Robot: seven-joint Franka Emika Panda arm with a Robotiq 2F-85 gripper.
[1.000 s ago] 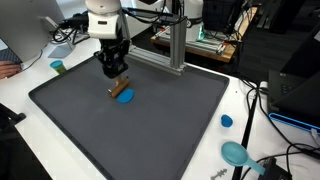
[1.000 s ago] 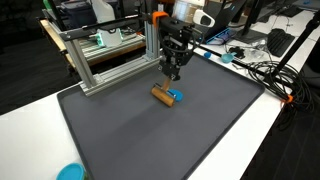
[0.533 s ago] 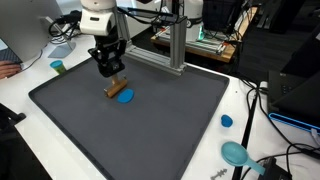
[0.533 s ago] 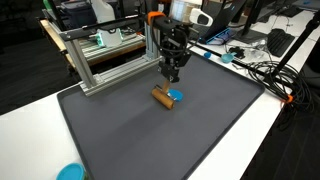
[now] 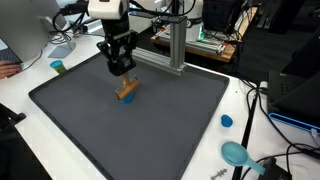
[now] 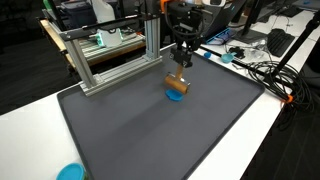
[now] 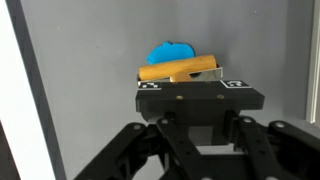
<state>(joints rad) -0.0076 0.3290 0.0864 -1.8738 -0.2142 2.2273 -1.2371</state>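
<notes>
My gripper [image 5: 122,72] hangs over the far part of the dark grey mat [image 5: 170,120] and is shut on a wooden roller. The roller hangs just under the fingers, above a separate flat blue piece lying on the mat. Both exterior views show this, with the gripper [image 6: 181,66] above the roller [image 6: 178,84] and the mat [image 6: 150,130] below. In the wrist view the wooden roller [image 7: 180,69] lies crosswise at the fingertips [image 7: 190,82], with the blue piece behind it. The fingertips themselves are hidden by the gripper body.
An aluminium frame [image 5: 176,45] stands at the mat's far edge and also shows in an exterior view [image 6: 105,62]. A green cup [image 5: 57,67], a small blue cap [image 5: 226,121] and a teal scoop [image 5: 236,153] sit on the white table. Cables lie nearby [image 6: 262,72].
The gripper has raised the roller off the mat, and the roller has moved along with it, still held under the fingers.
</notes>
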